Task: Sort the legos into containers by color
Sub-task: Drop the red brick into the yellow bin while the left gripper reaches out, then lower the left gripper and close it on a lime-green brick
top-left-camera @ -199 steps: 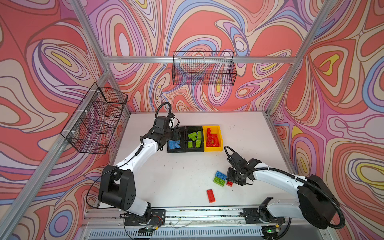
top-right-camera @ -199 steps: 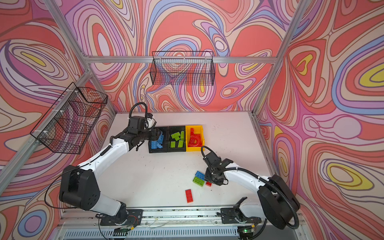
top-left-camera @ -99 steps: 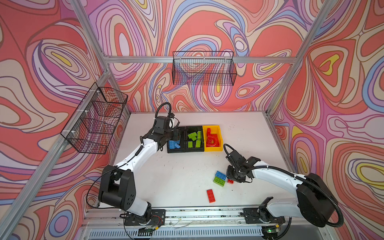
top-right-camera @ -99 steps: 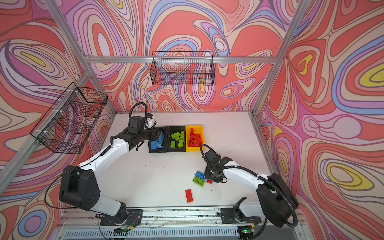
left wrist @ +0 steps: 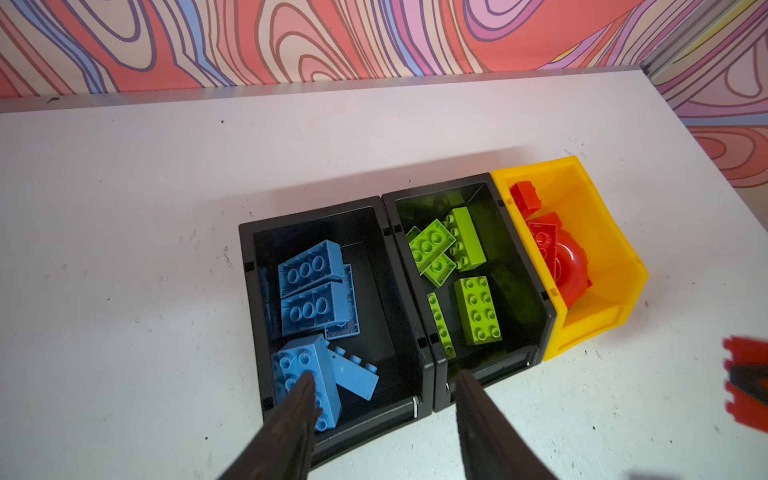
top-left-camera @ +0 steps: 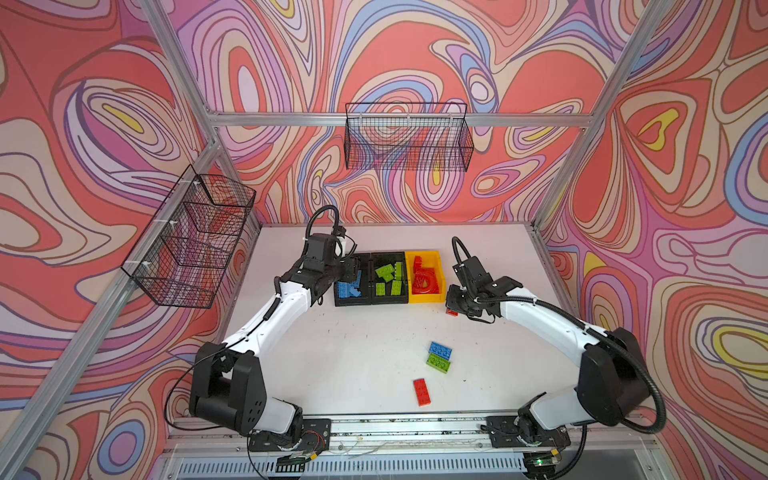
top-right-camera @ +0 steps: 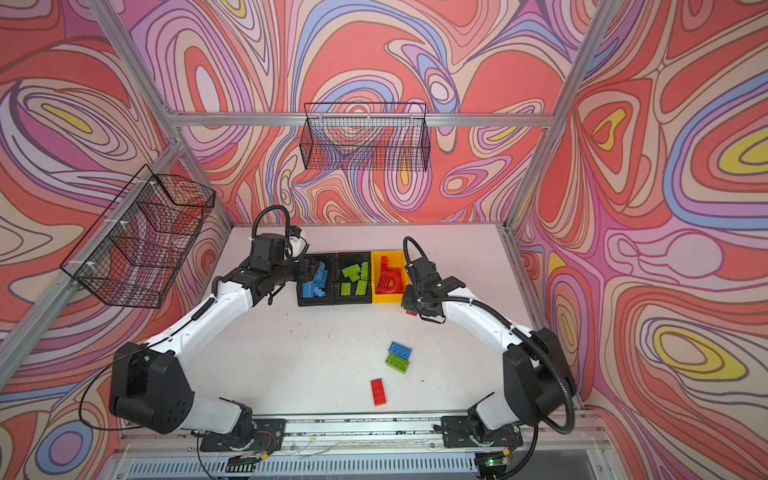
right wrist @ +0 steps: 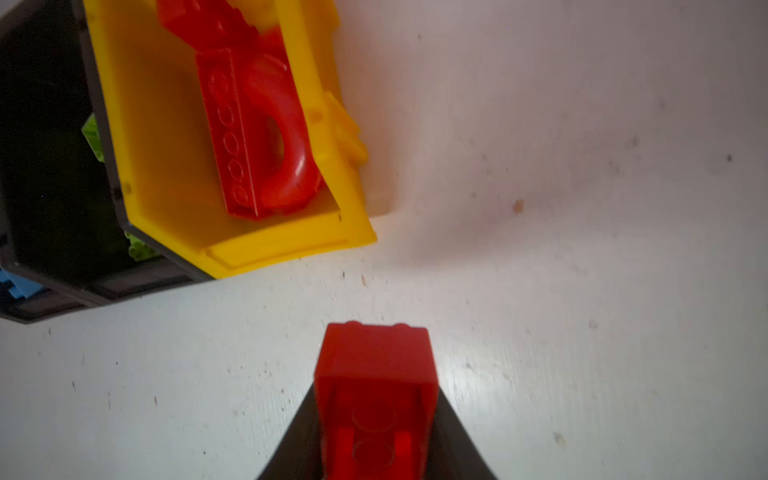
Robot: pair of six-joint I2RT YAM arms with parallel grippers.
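Three containers stand in a row: a black bin (top-left-camera: 352, 302) of blue legos (left wrist: 309, 286), a black bin (top-left-camera: 390, 301) of green legos (left wrist: 476, 309) and a yellow bin (top-left-camera: 424, 297) with red legos and the arch (right wrist: 286, 137). My left gripper (left wrist: 382, 388) hangs open over the blue bin's front end, with nothing between its fingers. My right gripper (right wrist: 376, 399) is shut on a small red brick (right wrist: 374, 361), well above the table by the yellow bin's front right corner (top-left-camera: 452, 311). A blue brick (top-left-camera: 440, 349), a green brick (top-left-camera: 438, 363) and a red brick (top-left-camera: 421, 391) lie loose near the front.
Two black wire baskets hang on the walls, one on the left (top-left-camera: 191, 241) and one at the back (top-left-camera: 409, 141). The white table (top-left-camera: 353, 353) ends at a metal rail (top-left-camera: 395, 419) along the front.
My right gripper shut on the small red brick beside the blue and green pair and carried it back to the yellow bin's corner. The left gripper has barely moved.
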